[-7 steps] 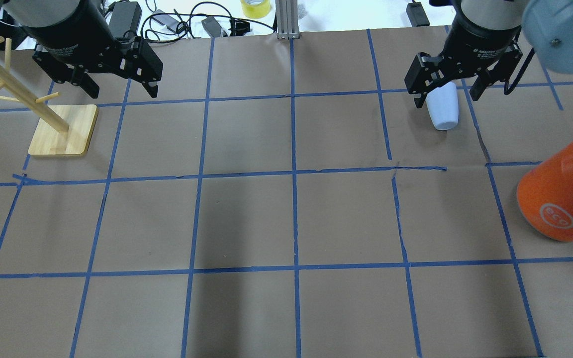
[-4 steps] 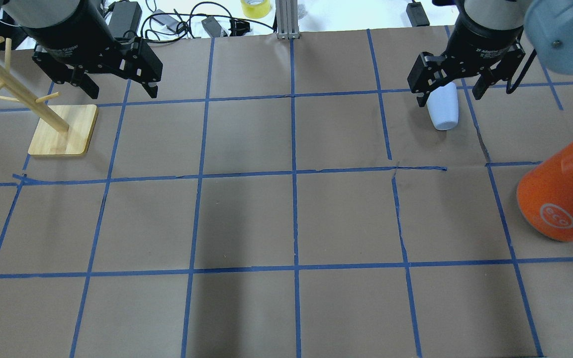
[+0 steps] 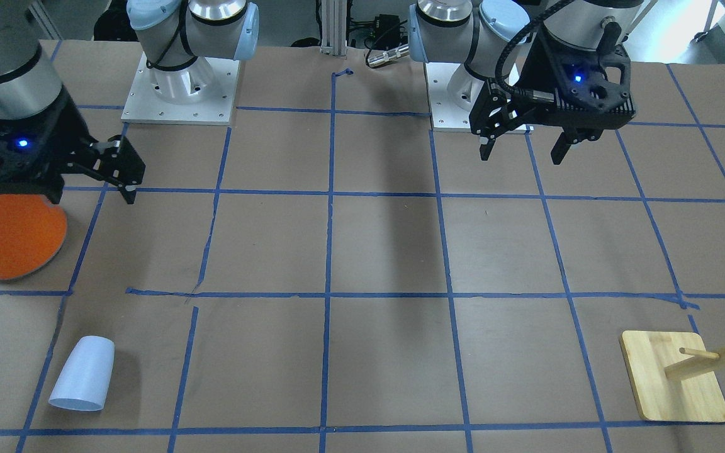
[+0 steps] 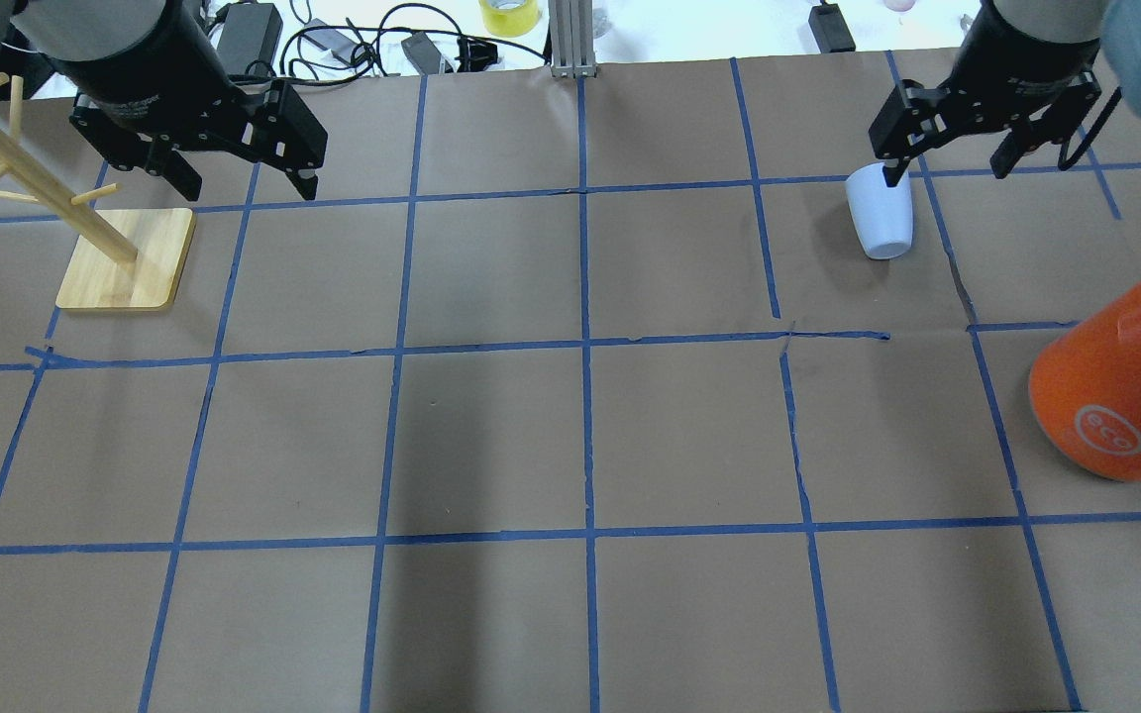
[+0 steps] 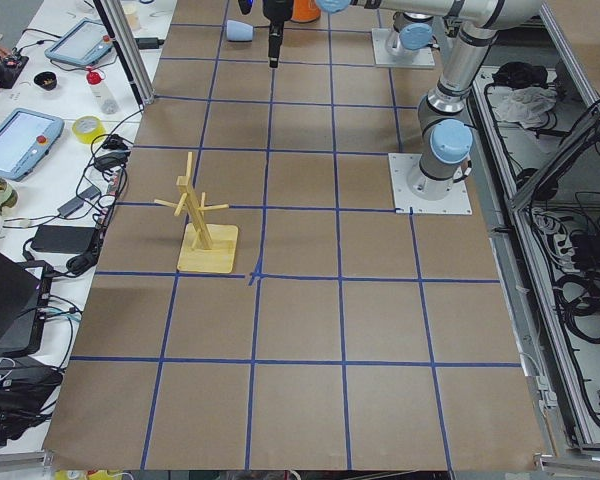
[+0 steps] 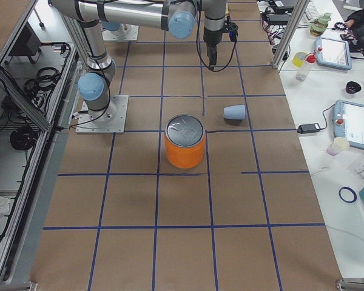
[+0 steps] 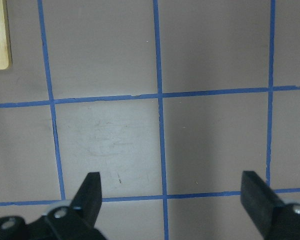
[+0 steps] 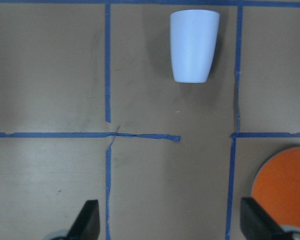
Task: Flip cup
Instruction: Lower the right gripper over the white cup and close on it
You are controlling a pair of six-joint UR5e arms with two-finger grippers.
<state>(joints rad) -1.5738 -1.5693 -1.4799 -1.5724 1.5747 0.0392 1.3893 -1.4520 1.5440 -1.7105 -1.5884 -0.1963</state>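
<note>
The cup is a small pale blue-white tumbler lying on its side at the table's far right, wide end away from the robot. It also shows in the front view, the right wrist view and the right side view. My right gripper is open and empty, raised above the table, just right of the cup in the overhead view. In its wrist view the right gripper has the cup well ahead of its fingers. My left gripper is open and empty at the far left, also seen from the front.
A large orange can with a silver top stands at the right edge, nearer the robot than the cup. A wooden peg stand on a square base sits at the far left, beside the left gripper. Cables and a yellow tape roll lie beyond the table's far edge.
My right gripper has moved right in the overhead view, from straddling the cup's wide end to beside it. The cup lies where it was. The left gripper has barely moved.
</note>
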